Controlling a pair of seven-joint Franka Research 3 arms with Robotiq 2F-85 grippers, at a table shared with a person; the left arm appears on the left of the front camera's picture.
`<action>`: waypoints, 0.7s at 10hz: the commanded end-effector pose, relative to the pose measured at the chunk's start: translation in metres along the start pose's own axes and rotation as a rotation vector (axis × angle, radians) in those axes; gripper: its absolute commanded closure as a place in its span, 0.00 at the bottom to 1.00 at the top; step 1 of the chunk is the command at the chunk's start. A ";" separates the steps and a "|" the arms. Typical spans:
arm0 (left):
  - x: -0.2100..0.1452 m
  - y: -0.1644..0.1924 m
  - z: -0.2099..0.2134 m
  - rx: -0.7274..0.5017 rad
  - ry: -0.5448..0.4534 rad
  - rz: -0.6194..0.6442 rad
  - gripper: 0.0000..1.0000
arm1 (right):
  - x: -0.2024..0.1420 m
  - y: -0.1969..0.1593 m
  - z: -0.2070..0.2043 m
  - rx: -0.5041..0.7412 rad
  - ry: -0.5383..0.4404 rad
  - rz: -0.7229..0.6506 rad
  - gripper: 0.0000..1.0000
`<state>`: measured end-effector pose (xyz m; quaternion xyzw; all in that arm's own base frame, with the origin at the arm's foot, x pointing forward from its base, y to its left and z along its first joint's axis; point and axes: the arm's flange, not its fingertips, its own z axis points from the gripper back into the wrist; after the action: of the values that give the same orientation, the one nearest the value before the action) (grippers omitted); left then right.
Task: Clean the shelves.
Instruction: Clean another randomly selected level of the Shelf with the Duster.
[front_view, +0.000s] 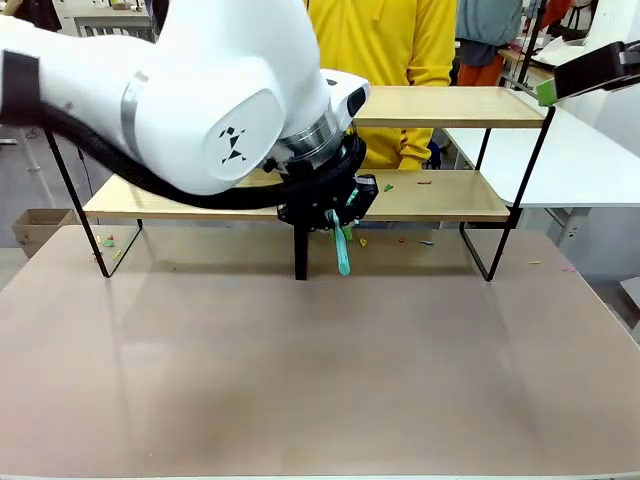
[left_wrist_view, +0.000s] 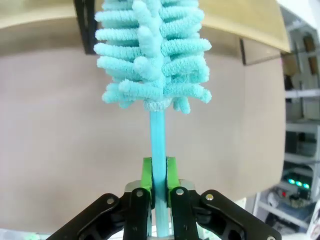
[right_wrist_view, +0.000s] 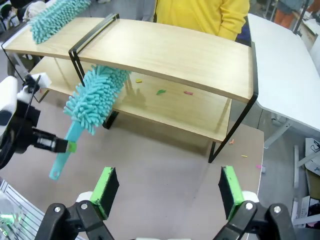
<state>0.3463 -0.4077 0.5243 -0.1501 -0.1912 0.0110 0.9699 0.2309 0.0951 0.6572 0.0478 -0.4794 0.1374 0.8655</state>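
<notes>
Holding a teal duster (right_wrist_view: 97, 97) by its thin handle, the left claw (left_wrist_view: 159, 170) was clamped tight, green pads pressed on the stick.

The table (front_view: 300, 380) carried the shelves (right_wrist_view: 175, 50) along its far side, two long wood boards on a black frame. A person (front_view: 390, 40) in a yellow top stood just behind them. The left arm (front_view: 200, 100) reached across the middle, in front of the central post. The duster's fluffy head sat at the front edge of the shelves beside that post, near the gap between the boards. A second duster (right_wrist_view: 55, 17) showed over the far end of the top board. The right claw (right_wrist_view: 167, 192) hung above the table, well apart from the shelves, jaws spread wide and empty. Small coloured scraps (right_wrist_view: 160, 92) lay on the lower board.
</notes>
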 end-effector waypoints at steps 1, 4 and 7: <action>0.015 -0.041 -0.016 0.049 0.033 0.018 0.88 | 0.001 0.000 0.000 0.002 -0.001 -0.002 0.00; 0.032 -0.056 -0.047 0.107 0.116 0.019 0.88 | 0.001 0.000 0.000 0.002 -0.001 -0.002 0.00; 0.045 -0.063 -0.057 0.098 0.134 -0.005 0.88 | 0.001 0.000 0.000 0.002 -0.001 -0.002 0.00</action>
<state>0.4040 -0.4708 0.4981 -0.1038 -0.1176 0.0087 0.9876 0.2309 0.0951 0.6572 0.0478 -0.4794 0.1373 0.8655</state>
